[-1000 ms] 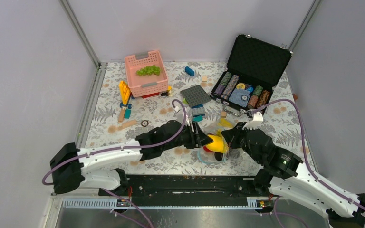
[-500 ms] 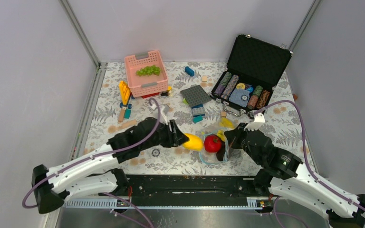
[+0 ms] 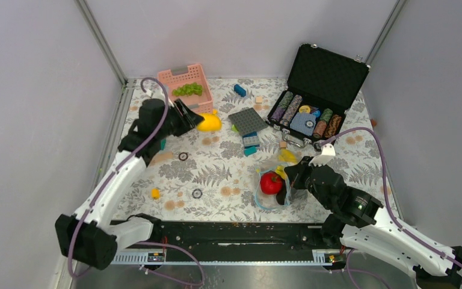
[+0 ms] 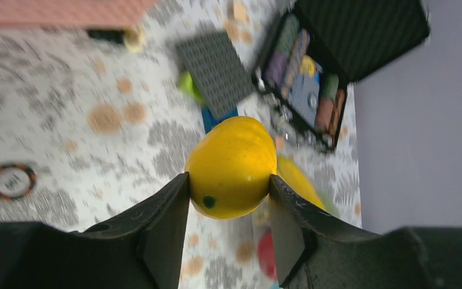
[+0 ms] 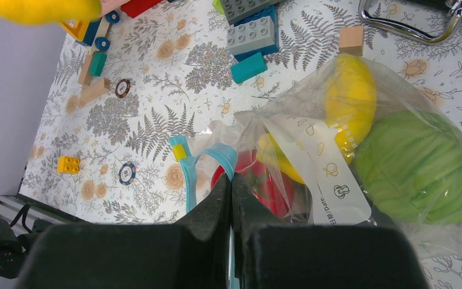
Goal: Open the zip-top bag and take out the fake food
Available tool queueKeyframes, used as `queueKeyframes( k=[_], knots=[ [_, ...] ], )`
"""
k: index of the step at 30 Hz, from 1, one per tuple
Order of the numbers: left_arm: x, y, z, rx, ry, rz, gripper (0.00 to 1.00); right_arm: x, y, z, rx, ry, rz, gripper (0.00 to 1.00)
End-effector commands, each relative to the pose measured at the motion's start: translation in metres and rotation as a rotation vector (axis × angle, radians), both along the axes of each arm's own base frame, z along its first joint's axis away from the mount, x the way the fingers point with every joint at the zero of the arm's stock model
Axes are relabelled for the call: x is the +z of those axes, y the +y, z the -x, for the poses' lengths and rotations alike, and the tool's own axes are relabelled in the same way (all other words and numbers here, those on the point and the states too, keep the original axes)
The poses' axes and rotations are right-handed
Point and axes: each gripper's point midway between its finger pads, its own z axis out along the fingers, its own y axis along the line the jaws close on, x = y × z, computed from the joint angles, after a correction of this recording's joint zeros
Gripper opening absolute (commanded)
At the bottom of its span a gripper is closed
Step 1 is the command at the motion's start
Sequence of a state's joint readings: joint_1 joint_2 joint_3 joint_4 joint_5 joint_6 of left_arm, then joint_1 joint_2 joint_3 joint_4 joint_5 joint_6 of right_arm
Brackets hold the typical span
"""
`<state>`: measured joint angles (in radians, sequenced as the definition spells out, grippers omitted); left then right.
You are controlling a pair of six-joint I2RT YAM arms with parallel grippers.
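Note:
The clear zip-top bag (image 3: 275,171) lies near the front right, mouth open, its light-blue zipper strip (image 5: 207,161) looping out. Inside it are a red tomato (image 3: 270,182), a yellow banana (image 5: 350,96) and a pale-green cabbage (image 5: 418,168) behind the white label patch (image 5: 322,174). My right gripper (image 5: 231,180) is shut on the bag's zipper edge; it also shows in the top view (image 3: 290,180). My left gripper (image 4: 228,179) is shut on a yellow mango (image 4: 231,162) and holds it above the table beside the pink basket, as the top view shows (image 3: 209,123).
The pink slatted basket (image 3: 169,81) holds a green piece at the back left. An open black poker-chip case (image 3: 328,72) stands at the back right. A grey baseplate (image 3: 248,120), loose blocks (image 3: 251,141), two poker chips (image 3: 197,193) and a yellow brick (image 3: 154,193) lie about.
My left arm has pulled the yellow mango out of the bag and carried it left and far to beside the pink basket. The right gripper has kept its hold on the bag.

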<state>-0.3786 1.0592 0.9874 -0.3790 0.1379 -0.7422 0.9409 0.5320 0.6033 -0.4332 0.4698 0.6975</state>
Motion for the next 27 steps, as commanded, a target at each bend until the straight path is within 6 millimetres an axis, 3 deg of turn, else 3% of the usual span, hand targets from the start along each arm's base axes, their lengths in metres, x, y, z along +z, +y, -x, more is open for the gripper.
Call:
queueKeyframes(
  k=[1, 10, 13, 20, 27],
  knots=[
    [0.047, 0.022, -0.065, 0.039, -0.139, 0.081, 0.24, 0.006, -0.003, -0.004, -0.032, -0.024, -0.016, 0.0],
    [0.056, 0.064, -0.189, 0.133, -0.153, 0.071, 0.25, -0.001, -0.001, -0.002, -0.028, 0.004, -0.024, 0.0],
    [0.052, 0.075, -0.217, 0.163, -0.152, 0.097, 0.25, -0.004, -0.001, -0.002, -0.029, 0.007, -0.015, 0.0],
    [0.007, 0.087, -0.255, 0.191, -0.056, 0.052, 0.26, -0.009, -0.002, -0.003, -0.032, 0.013, 0.013, 0.0],
    [-0.042, 0.086, -0.269, 0.157, 0.064, 0.008, 0.28, -0.016, 0.0, -0.002, -0.027, 0.031, 0.015, 0.0]
  ],
)
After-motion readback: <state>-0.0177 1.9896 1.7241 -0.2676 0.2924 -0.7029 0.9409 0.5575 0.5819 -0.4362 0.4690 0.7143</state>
